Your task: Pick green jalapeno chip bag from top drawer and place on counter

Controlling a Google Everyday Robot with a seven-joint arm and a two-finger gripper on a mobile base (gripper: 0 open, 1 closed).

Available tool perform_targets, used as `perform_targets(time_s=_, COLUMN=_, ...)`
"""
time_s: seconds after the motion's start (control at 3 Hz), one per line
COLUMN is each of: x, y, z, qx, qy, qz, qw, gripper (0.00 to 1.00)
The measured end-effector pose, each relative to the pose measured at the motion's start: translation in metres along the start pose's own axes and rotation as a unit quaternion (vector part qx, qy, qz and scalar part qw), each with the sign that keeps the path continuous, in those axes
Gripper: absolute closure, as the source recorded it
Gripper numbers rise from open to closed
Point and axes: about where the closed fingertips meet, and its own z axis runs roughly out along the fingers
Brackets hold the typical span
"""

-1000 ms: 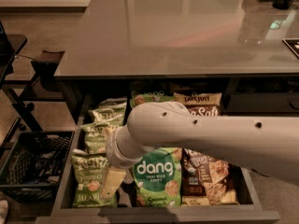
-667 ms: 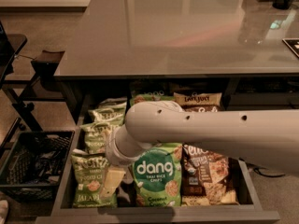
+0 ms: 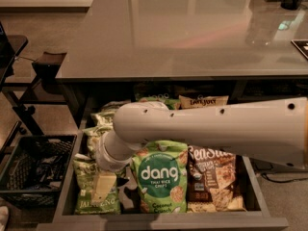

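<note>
The top drawer [image 3: 163, 221] is pulled out under the counter [image 3: 183, 28] and holds columns of snack bags. An olive-green jalapeno chip bag [image 3: 85, 198] lies at the front left, with more like it behind it [image 3: 98, 129]. My white arm reaches in from the right across the drawer. Its wrist bends down at the left, and my gripper [image 3: 103, 187] points down onto the front jalapeno bag. The wrist hides the bag's upper part.
A bright green "dang" bag [image 3: 159, 177] lies in the middle column, right beside the gripper. A brown "Sea Salt" bag [image 3: 211, 177] lies to its right. A black wire crate [image 3: 33, 170] stands on the floor left of the drawer. A dark stand [image 3: 29, 95] is at far left.
My arm and wrist have shifted a little to the left, bringing the gripper further over the front left jalapeno bag. The bags have not moved.
</note>
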Motion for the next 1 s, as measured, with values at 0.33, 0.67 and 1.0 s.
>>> perform_targets(time_s=0.33, x=-0.006, y=0.0, z=0.008, qx=-0.009, qy=0.002, qz=-0.012, qw=0.9999, gripper=0.06)
perform_targets(time_s=0.67, x=-0.004, y=0.0, z=0.013, qx=-0.014, qy=0.005, qz=-0.014, qw=0.9998, gripper=0.15)
perform_targets(time_s=1.0, x=0.004, y=0.002, z=0.019, qx=-0.019, qy=0.008, qz=-0.008, qw=0.9998, gripper=0.28)
